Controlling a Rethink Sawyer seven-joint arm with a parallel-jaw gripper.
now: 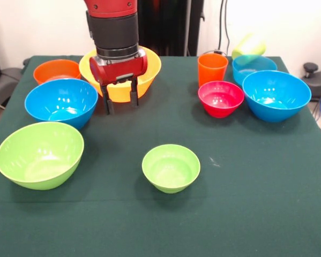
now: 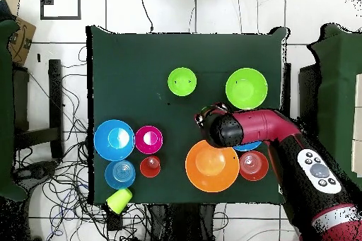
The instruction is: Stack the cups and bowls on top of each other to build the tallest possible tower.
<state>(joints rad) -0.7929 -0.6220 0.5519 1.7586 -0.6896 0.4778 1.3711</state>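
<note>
Red gripper (image 1: 121,95) hangs released, fingers spread and empty, before the yellow bowl (image 1: 149,72). Big blue bowl (image 1: 61,101) lies beside it, the cups (image 1: 212,68) well apart; no tower stands.

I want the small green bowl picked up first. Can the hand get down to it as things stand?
Probably yes. The small green bowl sits alone on bare cloth, nothing on or beside it. The hand hangs open and empty above the table near the big yellow-orange bowl, with clear space between the two.

Open centre lane, bowls (image 1: 61,101) crowding both sides
</note>
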